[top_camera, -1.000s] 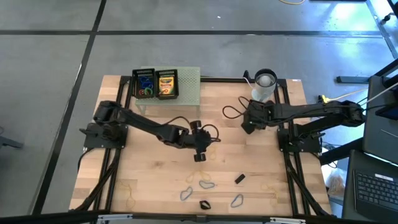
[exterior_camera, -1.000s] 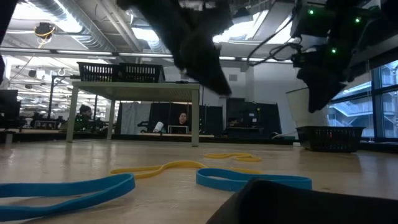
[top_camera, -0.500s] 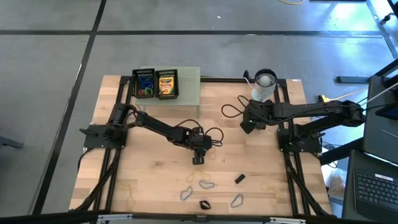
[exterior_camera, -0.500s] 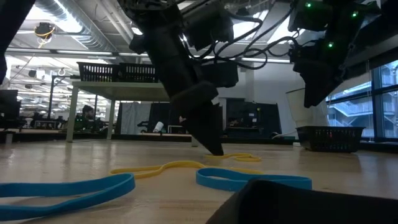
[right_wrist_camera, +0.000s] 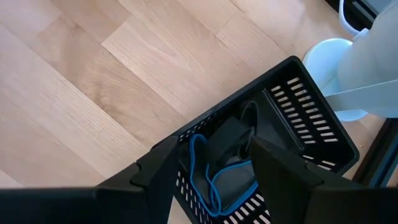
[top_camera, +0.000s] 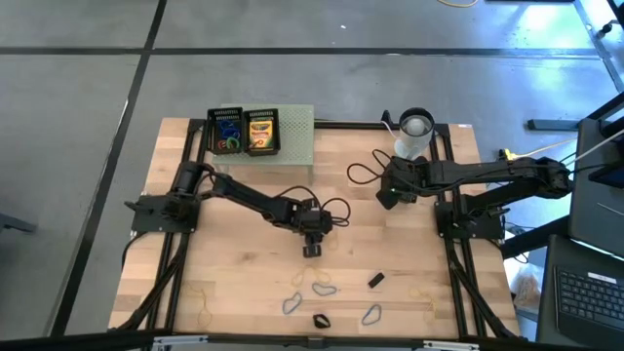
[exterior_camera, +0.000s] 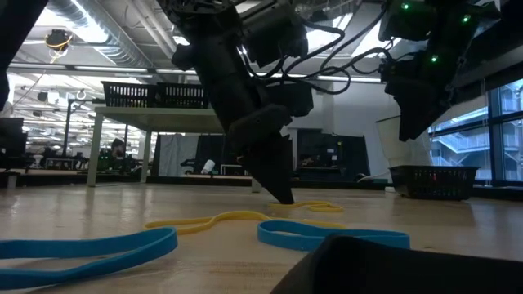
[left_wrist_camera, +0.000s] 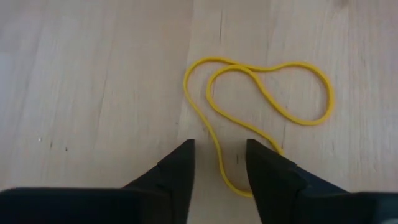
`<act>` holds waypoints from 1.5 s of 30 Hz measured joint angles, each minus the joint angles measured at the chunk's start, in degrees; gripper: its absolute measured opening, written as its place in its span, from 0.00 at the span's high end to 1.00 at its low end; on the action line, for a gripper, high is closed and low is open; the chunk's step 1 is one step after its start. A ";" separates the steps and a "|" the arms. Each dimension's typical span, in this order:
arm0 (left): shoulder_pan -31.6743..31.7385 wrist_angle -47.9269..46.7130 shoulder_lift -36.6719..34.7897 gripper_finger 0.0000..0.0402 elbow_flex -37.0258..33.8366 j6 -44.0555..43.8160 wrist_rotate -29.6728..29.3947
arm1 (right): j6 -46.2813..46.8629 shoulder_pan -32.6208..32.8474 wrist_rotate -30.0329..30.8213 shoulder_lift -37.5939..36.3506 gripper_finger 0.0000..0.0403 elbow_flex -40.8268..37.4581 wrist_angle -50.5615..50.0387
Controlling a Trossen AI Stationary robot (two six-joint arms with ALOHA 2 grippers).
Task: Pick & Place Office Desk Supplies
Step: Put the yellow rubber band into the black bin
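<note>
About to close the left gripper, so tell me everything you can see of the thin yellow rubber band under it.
The thin yellow rubber band lies flat on the pale wooden table, near the table's middle. It is one slack, unbroken loop, folded into a curl with a tail. The tail runs between the two dark fingers of the open left gripper, which straddle it. Whether the fingertips touch it cannot be told. Nothing else lies on it.

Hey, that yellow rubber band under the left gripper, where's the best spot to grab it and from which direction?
Probably straight down from above, on the single strand running between the open fingers of the left gripper. The yellow rubber band lies flat on the table, so no side approach would catch it. The strand is thin, so the fingertips likely need to touch the wood before pinching.
</note>
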 joint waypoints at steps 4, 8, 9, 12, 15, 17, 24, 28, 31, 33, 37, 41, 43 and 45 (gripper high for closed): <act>0.51 -0.44 0.00 0.81 -0.02 0.02 1.93 | 0.02 0.00 0.00 0.00 0.50 0.00 0.01; 0.57 -0.61 0.00 0.95 -0.06 1.42 2.47 | 0.02 -0.01 0.02 0.00 0.50 0.00 0.04; 0.49 -0.61 0.00 0.98 -0.06 1.76 2.50 | 0.02 -0.02 0.02 0.00 0.50 0.00 0.04; 0.41 -0.63 0.02 0.99 -0.06 1.90 2.19 | 0.03 -0.01 0.02 0.00 0.50 0.00 0.06; 0.39 -0.62 -0.22 1.00 -0.17 2.50 1.64 | 0.04 0.01 0.02 0.00 0.50 0.00 0.07; 0.39 -0.32 -0.43 1.00 -0.19 3.53 1.91 | 0.02 -0.02 0.02 0.00 0.50 0.00 0.09; -0.02 -0.70 -1.92 1.00 -0.55 4.56 3.32 | -0.01 -0.02 0.02 0.00 0.51 0.00 0.20; -0.29 -0.69 -2.64 1.00 -0.51 4.55 3.71 | -0.01 -0.02 0.00 0.00 0.50 0.00 0.43; -0.65 -0.90 -2.64 1.00 -0.48 4.51 3.77 | -0.03 -0.01 -0.05 0.00 0.50 0.00 0.44; -0.97 -0.65 -2.64 1.00 -0.44 4.55 3.77 | -0.03 0.01 -0.09 0.00 0.50 0.00 0.48; -1.64 -0.65 -2.67 1.00 -0.44 4.70 3.79 | -0.03 0.01 -0.26 0.00 0.50 0.00 0.63; -2.45 -1.31 -2.69 0.99 -0.41 5.00 3.77 | -0.01 -0.01 -0.33 0.00 0.50 0.00 0.63; -2.90 -1.53 -2.71 1.00 -0.40 5.01 3.57 | 0.02 0.01 -0.48 0.00 0.50 0.00 0.63; -3.39 -1.37 -2.78 1.00 -0.37 5.01 3.33 | 0.02 0.00 -0.48 0.00 0.50 0.00 0.63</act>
